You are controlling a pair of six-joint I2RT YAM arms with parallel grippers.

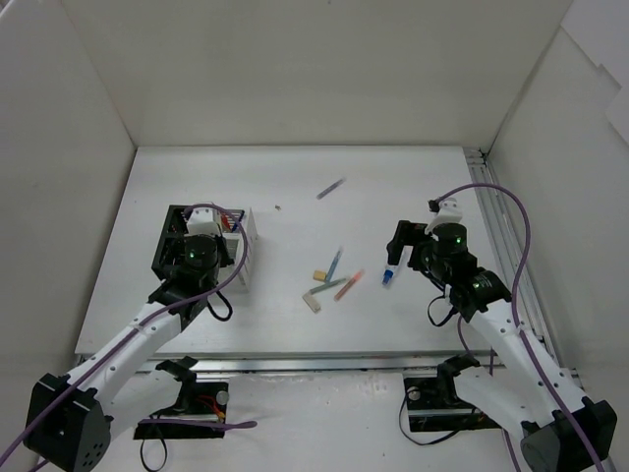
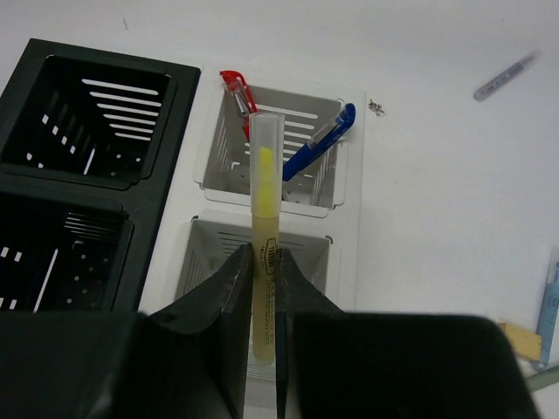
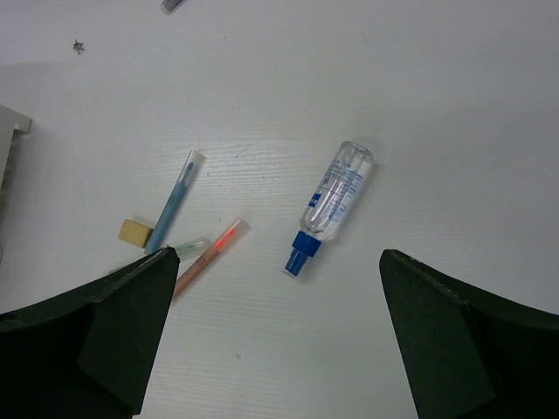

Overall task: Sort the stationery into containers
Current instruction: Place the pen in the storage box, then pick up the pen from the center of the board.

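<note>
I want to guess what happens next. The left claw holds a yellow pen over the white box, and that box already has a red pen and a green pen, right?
Nearly. The left claw holds the yellow pen over the white box, but the pens inside are a red pen and a blue pen, not green. The left wrist view shows it.

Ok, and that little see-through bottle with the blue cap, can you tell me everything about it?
The little bottle looks like clear plastic, with a printed label on its side and a blue cap, which is on. It lies flat on the white table, cap toward the lower left of the right wrist view. Only the table touches it; the pens lie apart to its left. The right end effector hangs open above it, not gripping.
</note>
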